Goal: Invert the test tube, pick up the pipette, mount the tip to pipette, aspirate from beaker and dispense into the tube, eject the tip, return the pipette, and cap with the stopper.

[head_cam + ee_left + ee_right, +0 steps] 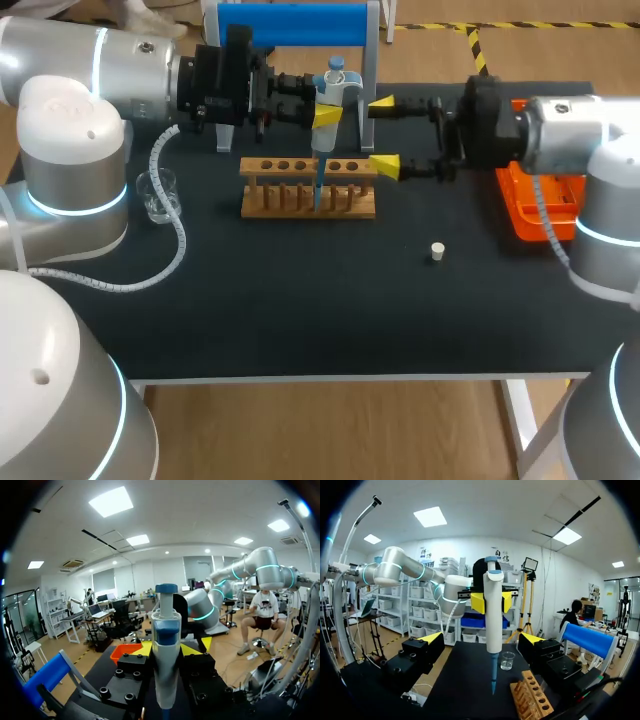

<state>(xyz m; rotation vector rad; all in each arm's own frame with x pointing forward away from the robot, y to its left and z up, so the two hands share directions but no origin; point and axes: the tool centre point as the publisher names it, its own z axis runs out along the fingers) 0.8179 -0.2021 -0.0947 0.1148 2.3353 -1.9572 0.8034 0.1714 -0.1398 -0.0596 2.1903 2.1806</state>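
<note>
White-and-blue pipette [324,140] in the left pincer [326,113]: smooth plastic, slight sheen. Its blue tip [318,190]: translucent plastic. Tan tube rack [308,203] below that pincer: bare matt wood. Black tabletop [300,310]: matt. Clear beaker [158,193] behind the left pincer: glossy, see-through. Orange tray [530,215] behind the right pincer [384,133]: glossy plastic. Pincer tips: matt yellow.
</note>
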